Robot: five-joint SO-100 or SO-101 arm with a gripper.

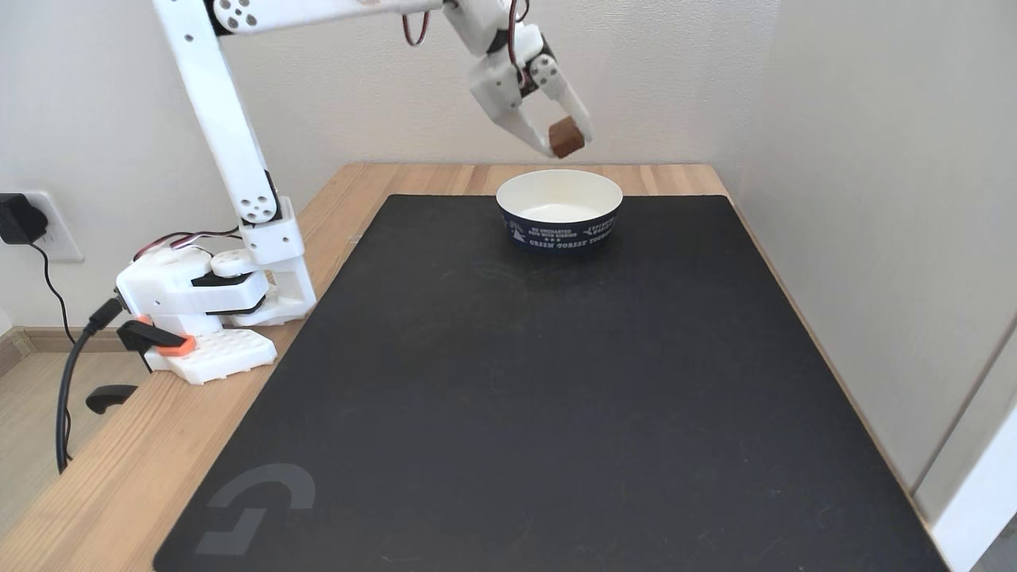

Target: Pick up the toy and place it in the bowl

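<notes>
In the fixed view my white gripper [566, 139] hangs in the air near the top, shut on the toy [566, 137], a small reddish-brown cube held between its two fingertips. Directly below it stands the bowl [560, 230], cream-white inside and dark navy outside with white lettering, resting at the far end of the mat. The toy is clear of the bowl's rim, a short way above it. The inside of the bowl looks bare.
A black mat [556, 397] covers most of the wooden table [103, 492]. The arm's white base [206, 310] is clamped at the left table edge, with cables beside it. A wall stands close on the right [874, 238] and another behind.
</notes>
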